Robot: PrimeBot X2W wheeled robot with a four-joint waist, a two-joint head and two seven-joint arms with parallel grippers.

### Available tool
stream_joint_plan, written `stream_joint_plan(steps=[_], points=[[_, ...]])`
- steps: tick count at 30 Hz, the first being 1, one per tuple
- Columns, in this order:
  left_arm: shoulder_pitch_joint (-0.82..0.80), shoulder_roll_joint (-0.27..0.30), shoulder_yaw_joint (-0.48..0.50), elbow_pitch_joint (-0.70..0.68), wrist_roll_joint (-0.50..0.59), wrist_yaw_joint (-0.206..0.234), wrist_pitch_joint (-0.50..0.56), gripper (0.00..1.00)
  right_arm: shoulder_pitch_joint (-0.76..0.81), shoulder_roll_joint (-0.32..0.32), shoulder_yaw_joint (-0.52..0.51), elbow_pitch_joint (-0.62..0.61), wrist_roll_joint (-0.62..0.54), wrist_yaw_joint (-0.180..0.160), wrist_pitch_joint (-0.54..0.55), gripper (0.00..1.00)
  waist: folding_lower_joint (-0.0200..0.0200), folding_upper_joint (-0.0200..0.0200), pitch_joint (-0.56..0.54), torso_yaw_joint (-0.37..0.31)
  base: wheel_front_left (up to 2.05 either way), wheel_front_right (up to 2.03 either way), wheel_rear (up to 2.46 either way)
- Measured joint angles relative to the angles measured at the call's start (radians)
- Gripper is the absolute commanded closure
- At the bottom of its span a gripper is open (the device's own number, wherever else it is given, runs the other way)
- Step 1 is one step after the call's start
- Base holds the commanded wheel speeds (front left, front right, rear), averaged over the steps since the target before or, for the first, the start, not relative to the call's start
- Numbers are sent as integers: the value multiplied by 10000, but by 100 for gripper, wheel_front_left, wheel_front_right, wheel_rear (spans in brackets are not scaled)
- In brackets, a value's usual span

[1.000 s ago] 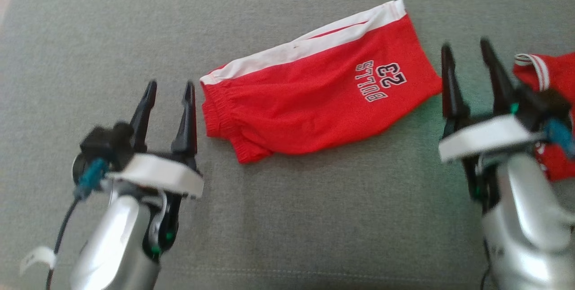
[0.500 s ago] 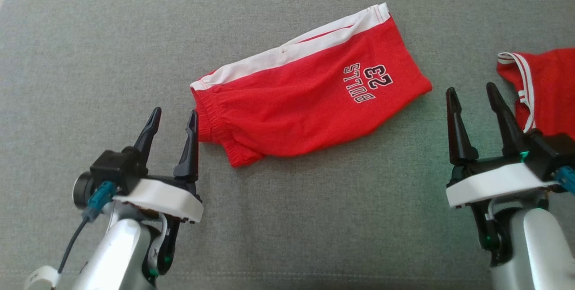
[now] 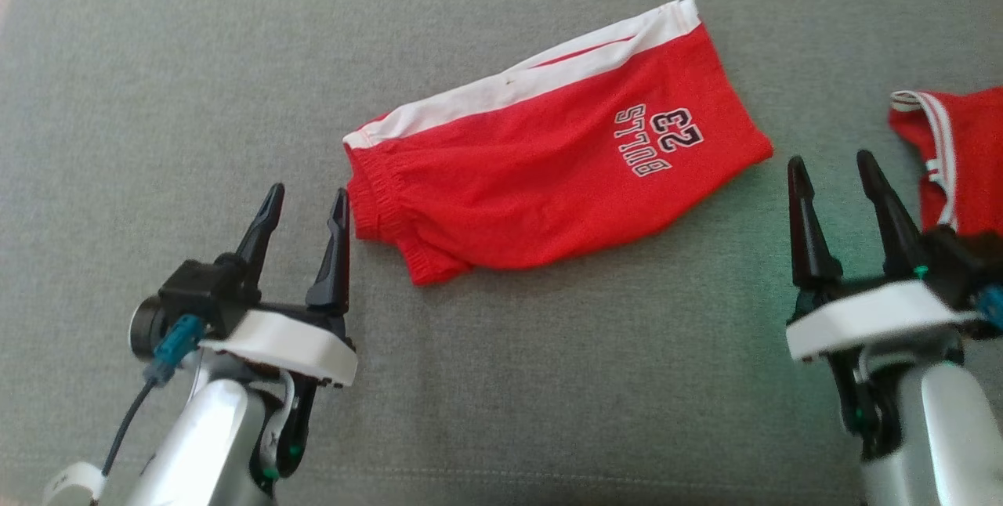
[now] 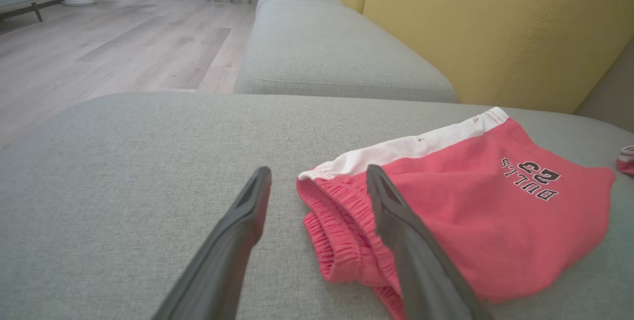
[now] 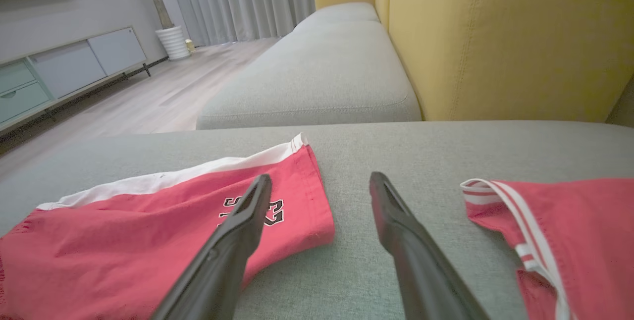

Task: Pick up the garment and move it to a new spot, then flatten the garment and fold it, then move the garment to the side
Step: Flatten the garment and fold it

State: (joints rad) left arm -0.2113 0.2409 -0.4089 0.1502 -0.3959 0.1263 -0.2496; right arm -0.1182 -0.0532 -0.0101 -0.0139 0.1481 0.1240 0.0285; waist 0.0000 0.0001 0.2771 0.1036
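Observation:
The garment is a pair of red shorts with a white side stripe and "BULLS 23" print. It lies folded and flat on the grey sofa cushion, waistband toward the left. My left gripper is open, just left of the waistband, with nothing in it. In the left wrist view the left gripper has its right finger over the waistband of the garment. My right gripper is open and empty, just right of the hem. The right wrist view shows the right gripper over bare cushion beside the garment.
A second red garment with white striped trim lies at the right edge, close to my right gripper; it is also in the right wrist view. A yellow sofa backrest rises behind the cushion. Another grey cushion and wooden floor lie beyond.
Both grippers have drawn back toward the bottom of the head view, the right one farther. They stay open. The shorts lie where they were; the head camera wobbled slightly.

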Motion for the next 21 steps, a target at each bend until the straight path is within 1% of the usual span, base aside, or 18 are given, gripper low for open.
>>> stream_joint_plan(steps=[3,8,9,10,14,19,20,21], points=[[-178,-36,-27,-2,0,-40,0,0,-810,-2,-21,846,-125,0,104,0,0,0,224,124,0,0,0],[-745,-249,-54,8,2,-209,0,0,-2566,-82,8,2984,-349,0,336,0,0,0,583,402,0,0,0],[-823,-305,-61,8,8,-213,0,0,-2784,-94,6,3369,-355,0,362,0,0,0,647,458,0,0,0],[-823,-305,-61,8,8,-213,0,0,-2784,-94,6,3369,-355,0,362,0,0,0,647,458,0,0,0],[-900,-506,-56,40,134,-307,0,0,-3187,-105,-130,4686,-579,2,932,0,0,0,837,676,0,0,0],[-900,-635,38,88,163,-397,0,0,-3428,-107,-94,4874,-508,0,1499,0,0,0,904,711,0,0,0],[-899,-644,75,94,165,-399,0,0,-3473,-107,-52,4878,-454,0,1651,32,0,0,905,684,0,0,0],[-899,-652,109,94,174,-405,0,0,-3498,-107,10,4863,-362,0,1735,100,0,0,906,651,0,0,0]])
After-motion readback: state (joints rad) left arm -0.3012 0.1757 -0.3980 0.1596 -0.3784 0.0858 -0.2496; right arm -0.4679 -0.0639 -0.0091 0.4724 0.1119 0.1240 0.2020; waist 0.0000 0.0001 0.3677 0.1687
